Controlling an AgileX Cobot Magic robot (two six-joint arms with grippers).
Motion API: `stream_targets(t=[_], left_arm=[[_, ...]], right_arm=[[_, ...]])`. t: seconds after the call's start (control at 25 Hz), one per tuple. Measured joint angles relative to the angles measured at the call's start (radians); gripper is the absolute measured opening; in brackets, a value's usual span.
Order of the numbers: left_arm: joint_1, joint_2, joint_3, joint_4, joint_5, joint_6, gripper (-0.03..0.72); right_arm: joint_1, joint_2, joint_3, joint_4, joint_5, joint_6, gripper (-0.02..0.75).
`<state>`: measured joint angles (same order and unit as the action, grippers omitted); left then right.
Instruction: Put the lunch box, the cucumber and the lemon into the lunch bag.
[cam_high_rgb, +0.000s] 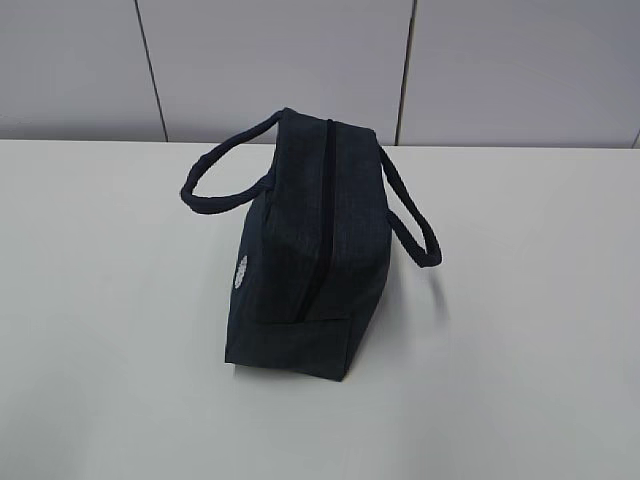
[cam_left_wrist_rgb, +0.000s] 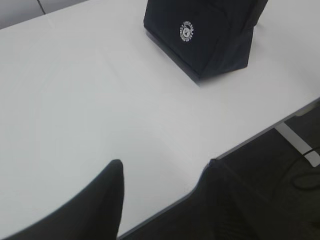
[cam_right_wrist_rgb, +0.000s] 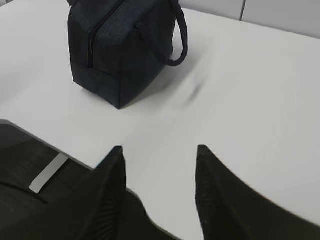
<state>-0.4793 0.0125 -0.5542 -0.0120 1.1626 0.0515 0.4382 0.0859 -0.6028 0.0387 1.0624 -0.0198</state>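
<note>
Exterior view: the lunch bag (cam_high_rgb: 305, 245) stands alone mid-table (cam_high_rgb: 520, 330), zipper (cam_high_rgb: 320, 215) shut, handles splayed sideways; no lunch box, cucumber or lemon shows.

Left wrist view: the left gripper (cam_left_wrist_rgb: 162, 192) hangs at the table's near edge, jaws apart and empty, the bag well ahead.

Right wrist view: the right gripper (cam_right_wrist_rgb: 160, 185) likewise gapes, holding nothing. Likely risk: tugging the zipper drags the light, unbraced bag.
</note>
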Motion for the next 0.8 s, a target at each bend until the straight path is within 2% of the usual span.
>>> stream_targets(t=[0.24, 0.8], left_arm=[[0.0, 0.0, 0.013, 0.002, 0.004, 0.0, 0.37], [0.002, 0.0, 0.046, 0.021, -0.046, 0.0, 0.37]], right_arm=[[0.0, -0.093, 0.055, -0.011, 0.081, 0.014, 0.35], [0.0, -0.102, 0.107, -0.02, 0.093, 0.02, 0.349]])
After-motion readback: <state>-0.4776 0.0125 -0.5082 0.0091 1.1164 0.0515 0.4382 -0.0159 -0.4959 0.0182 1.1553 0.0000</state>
